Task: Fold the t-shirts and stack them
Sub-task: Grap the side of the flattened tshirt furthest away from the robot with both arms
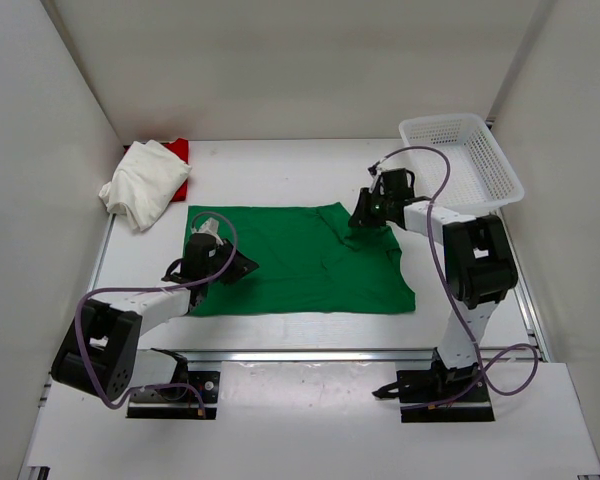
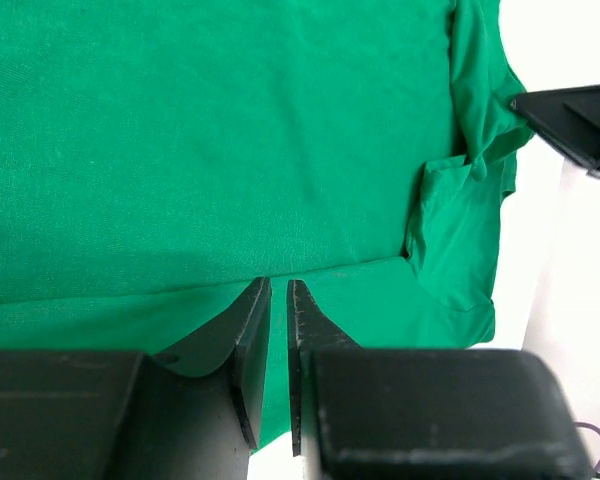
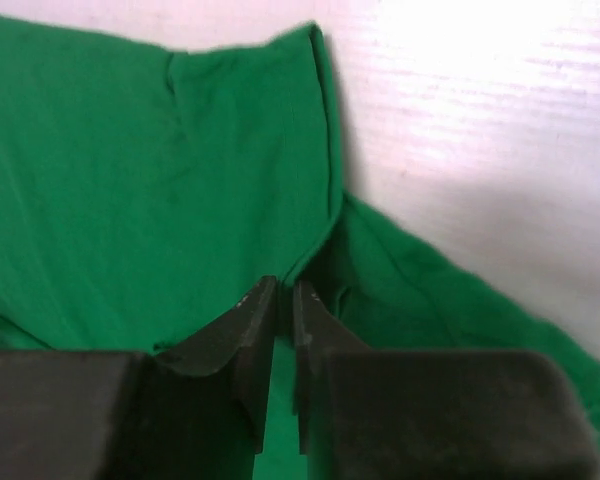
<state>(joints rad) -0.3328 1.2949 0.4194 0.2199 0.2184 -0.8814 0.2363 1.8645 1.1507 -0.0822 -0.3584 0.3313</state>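
Observation:
The green t-shirt (image 1: 300, 262) lies spread flat in the middle of the table. My left gripper (image 1: 242, 266) is over its left part. In the left wrist view its jaws are closed to a thin slit (image 2: 278, 285), with the tips hanging empty above a fold edge of the green t-shirt (image 2: 210, 150). My right gripper (image 1: 365, 215) is at the shirt's far right corner. Its jaws are closing (image 3: 283, 288) on a raised fold of the green cloth (image 3: 130, 180) by the sleeve. The white t-shirt (image 1: 145, 182) lies crumpled at the far left, on top of the red t-shirt (image 1: 181, 150).
A white mesh basket (image 1: 462, 160) stands at the far right, just behind the right arm. White walls enclose the table on the left, back and right. Bare table shows past the shirt's right edge (image 3: 500, 130).

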